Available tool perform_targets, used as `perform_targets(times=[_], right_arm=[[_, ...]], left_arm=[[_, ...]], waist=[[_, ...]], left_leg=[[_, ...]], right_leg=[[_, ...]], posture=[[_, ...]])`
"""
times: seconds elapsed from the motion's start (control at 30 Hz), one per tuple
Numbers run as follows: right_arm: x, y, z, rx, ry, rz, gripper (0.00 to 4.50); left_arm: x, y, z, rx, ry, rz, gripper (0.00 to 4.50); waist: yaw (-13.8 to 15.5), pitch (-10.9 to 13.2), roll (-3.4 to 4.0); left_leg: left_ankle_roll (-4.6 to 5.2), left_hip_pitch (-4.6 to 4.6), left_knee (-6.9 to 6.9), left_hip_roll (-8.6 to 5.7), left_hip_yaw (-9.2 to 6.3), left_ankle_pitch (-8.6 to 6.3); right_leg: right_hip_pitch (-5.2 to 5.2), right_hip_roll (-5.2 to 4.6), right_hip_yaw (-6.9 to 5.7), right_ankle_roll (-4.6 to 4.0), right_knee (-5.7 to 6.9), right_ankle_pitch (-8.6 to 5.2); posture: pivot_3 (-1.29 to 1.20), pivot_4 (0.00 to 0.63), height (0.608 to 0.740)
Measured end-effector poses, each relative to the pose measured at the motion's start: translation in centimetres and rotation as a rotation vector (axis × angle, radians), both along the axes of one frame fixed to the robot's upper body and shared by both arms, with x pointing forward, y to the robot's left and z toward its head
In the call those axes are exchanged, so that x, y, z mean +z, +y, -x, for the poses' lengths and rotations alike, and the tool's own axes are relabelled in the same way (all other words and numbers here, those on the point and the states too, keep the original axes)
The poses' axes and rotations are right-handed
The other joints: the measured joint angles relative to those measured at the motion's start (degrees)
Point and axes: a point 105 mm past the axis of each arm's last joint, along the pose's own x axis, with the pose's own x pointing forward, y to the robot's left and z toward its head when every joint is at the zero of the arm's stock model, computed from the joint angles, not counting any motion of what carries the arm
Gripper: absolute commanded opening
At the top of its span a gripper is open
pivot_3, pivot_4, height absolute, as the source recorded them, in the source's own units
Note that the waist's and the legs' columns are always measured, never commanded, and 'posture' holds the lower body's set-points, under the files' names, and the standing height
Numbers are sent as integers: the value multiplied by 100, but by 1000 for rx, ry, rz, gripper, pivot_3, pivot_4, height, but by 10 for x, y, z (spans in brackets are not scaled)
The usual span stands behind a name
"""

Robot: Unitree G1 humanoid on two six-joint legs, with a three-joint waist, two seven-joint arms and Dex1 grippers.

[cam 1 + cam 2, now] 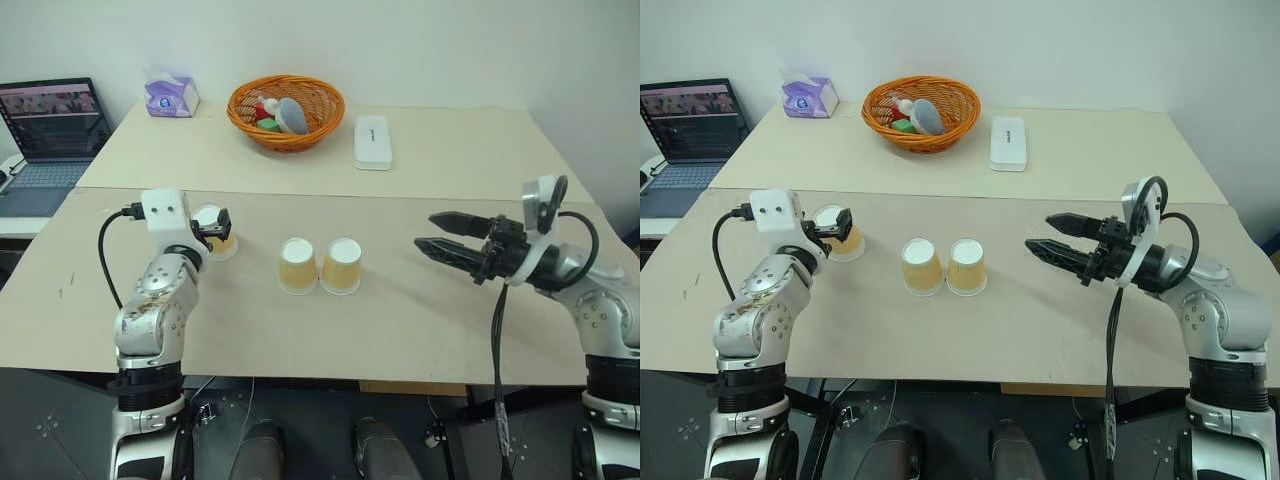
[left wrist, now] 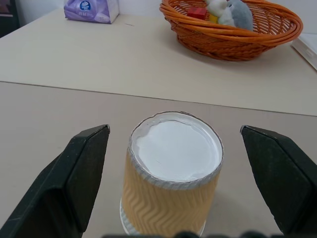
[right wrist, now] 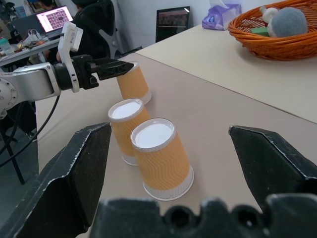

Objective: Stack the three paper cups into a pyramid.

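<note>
I am working over a beige table (image 1: 420,330) where two tan, tapered paper cups are standing upside down, white bases up, side by side and touching at the middle: the left base cup (image 1: 298,265) and the right base cup (image 1: 341,265). I judge they are set like that to carry the top of the pyramid, which is not yet built. The third tan paper cup (image 1: 218,232) is standing apart to their left, also inverted, on the table. My left gripper (image 2: 173,163) is level and spread fully wide, with one black finger (image 2: 84,168) on either side of this cup; the wrist view is showing clear gaps on both sides, so it is gripping nothing yet. I judge this the approach before closing. My right gripper (image 1: 440,235) is hovering well to the right of the pair, pointing towards them, fingers wide apart and empty, probably waiting clear of the lift.
</note>
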Motion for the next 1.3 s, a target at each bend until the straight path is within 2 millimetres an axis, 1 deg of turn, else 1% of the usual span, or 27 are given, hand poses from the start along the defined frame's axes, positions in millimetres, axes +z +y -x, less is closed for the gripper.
perform_targets(times=[0.3, 0.4, 0.5, 0.73, 0.83, 0.9, 0.93, 0.97, 1.0, 1.03, 1.07, 1.1, 1.17, 1.2, 1.27, 1.3], right_arm=[[-1, -1, 0, -7, 2, 0, 4448], [-1, -1, -1, -10, 2, 1, 4500], [-1, -1, -1, -11, 2, 1, 4500], [-1, -1, -1, -12, 0, 4, 4500], [0, -2, -1, -13, -2, 5, 4500], [0, -2, -2, -16, -3, 8, 4500], [0, -3, -3, -21, -2, 8, 4500], [0, -4, -4, -23, -2, 9, 4500], [1, -4, -5, -23, -7, 12, 4500], [2, -3, -5, -21, -11, 13, 4500], [3, -3, -5, -19, -14, 14, 4500], [3, -3, -5, -18, -14, 14, 4500], [2, -2, -5, -15, -12, 16, 4500], [2, -2, -5, -14, -11, 17, 4500], [1, -3, -6, -21, -9, 29, 4500], [1, -4, -7, -27, -9, 35, 4500]], left_arm=[[-8, 2, -2, 17, 31, -6, 4500], [-8, 1, -3, 20, 29, -2, 3789], [-8, 0, -3, 21, 36, -1, 2753], [-5, -3, -5, 16, 30, -13, 2753], [11, -2, -11, 24, -14, -39, 2753], [31, 0, -17, 20, -75, -64, 2753], [47, -2, -21, -8, -131, -76, 2753], [59, -5, -23, -31, -166, -82, 2753], [74, -12, -25, -84, -215, -89, 2753], [85, -21, -25, -156, -248, -85, 2753], [94, -33, -23, -248, -270, -85, 2753], [97, -43, -22, -333, -277, -87, 2753], [95, -67, -14, -536, -261, -88, 2753], [90, -78, -5, -662, -236, -101, 2753], [83, -99, 17, -893, -199, -144, 2753], [80, -111, 33, -1045, -187, -175, 2753]], waist=[[-1, 0, 0], [0, 0, 0], [0, 0, 0], [-1, 0, 0], [5, 0, -1], [6, 0, -1], [7, 0, -1], [8, 0, 0], [9, 0, 0], [13, 0, 0], [16, 0, 0], [17, 0, 0], [5, 0, 0], [-5, 0, 0], [-31, 1, 1], [-33, 1, 1]], left_leg=[[0, -1, 0, 0, -1, 0], [0, -1, 0, 0, -1, 0], [0, -1, 0, 0, -2, 0], [0, -1, 0, 0, -2, 0], [-1, -2, 0, 0, -3, 1], [-1, -3, 0, -1, -3, 1], [-1, -5, 0, 0, -3, 1], [-1, -6, 0, -1, -4, 1], [-1, -8, 0, 0, -4, 1], [-1, -10, 0, 0, -5, 1], [-1, -11, 0, 0, -5, 1], [-1, -12, 0, 0, -5, 1], [-1, -12, 0, 1, -5, 1], [-3, -15, 0, 3, -5, 2], [-3, -14, 0, 7, -5, 2], [-4, -13, 0, 9, -6, 3]], right_leg=[[0, 0, -1, 0, 0, 0], [0, 0, -1, 0, 0, 0], [0, 0, -1, 0, 0, 0], [0, 0, -1, 0, 0, 0], [0, 0, -3, 0, 0, 0], [0, 0, -4, 0, 0, 0], [0, 0, -5, 0, -1, 0], [0, 0, -6, 0, -3, 0], [-1, -1, -8, 0, -6, 0], [-1, -1, -10, 0, -8, 0], [-1, -1, -11, 0, -11, 0], [-1, -1, -12, 0, -11, 0], [-2, -1, -12, 0, -12, 0], [-5, 1, -13, 0, -10, 0], [-6, 3, -14, -1, -9, -1], [-7, 6, -15, -1, -8, -1]], posture=[[0, 150, 675], [0, 150, 675], [0, 150, 675], [0, 150, 675], [0, 150, 675], [0, 150, 675], [0, 150, 675], [0, 150, 675], [0, 150, 675], [0, 150, 675], [0, 150, 675], [0, 150, 675], [0, 150, 675], [0, 150, 675], [0, 150, 675], [0, 150, 675]])
